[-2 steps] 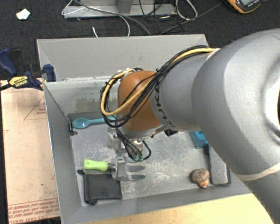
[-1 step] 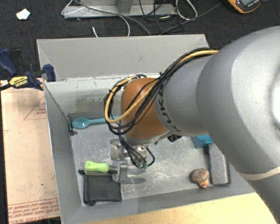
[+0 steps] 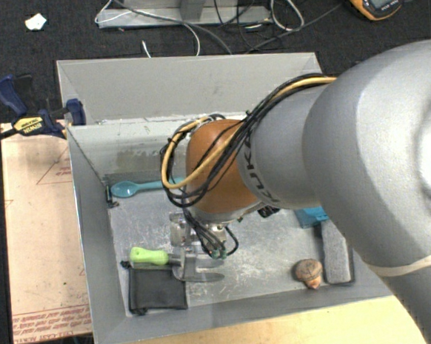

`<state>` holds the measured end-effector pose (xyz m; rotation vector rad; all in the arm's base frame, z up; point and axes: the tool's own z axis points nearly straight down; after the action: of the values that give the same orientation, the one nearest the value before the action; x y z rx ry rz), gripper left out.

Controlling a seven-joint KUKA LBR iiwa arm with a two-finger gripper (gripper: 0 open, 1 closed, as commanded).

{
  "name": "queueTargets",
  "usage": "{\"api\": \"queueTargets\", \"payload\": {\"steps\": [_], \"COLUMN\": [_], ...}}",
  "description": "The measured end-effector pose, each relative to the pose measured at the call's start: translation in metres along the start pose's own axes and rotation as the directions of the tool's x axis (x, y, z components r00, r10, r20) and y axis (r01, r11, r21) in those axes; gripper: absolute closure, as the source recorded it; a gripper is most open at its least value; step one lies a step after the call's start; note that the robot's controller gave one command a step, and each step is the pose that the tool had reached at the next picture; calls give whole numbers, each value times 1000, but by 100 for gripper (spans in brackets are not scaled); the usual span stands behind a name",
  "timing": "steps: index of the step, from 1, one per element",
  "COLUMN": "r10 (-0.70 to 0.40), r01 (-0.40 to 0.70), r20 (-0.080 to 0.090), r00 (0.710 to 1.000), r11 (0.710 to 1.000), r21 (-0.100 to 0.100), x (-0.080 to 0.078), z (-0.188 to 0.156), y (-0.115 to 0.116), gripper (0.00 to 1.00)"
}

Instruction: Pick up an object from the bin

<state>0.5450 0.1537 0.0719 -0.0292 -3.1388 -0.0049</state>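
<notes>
The green-handled tool (image 3: 149, 256) lies at the near left of the bin (image 3: 92, 214), along the top edge of a black pouch (image 3: 156, 291), with its grey end running under the jaws, which stand low over it; how far apart they are I cannot tell. This looks like the approach to grasp, and the next move calls for closing on the tool alone and lifting clear of the pouch

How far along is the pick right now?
Done: the gripper is down in the bin, at the view's lower left, by the green-handled tool above the black pouch. In hand: nothing visibly lifted. Left: grasping and raising a thing clear.
</notes>
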Motion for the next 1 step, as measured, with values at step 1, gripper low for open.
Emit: {"api": "queueTargets", "payload": {"steps": [1], "r10": [0], "r01": [0], "r20": [0], "r00": [1000], "r11": [1000], "r21": [0], "x": [0], "z": [0], "y": [0], "gripper": [100]}}
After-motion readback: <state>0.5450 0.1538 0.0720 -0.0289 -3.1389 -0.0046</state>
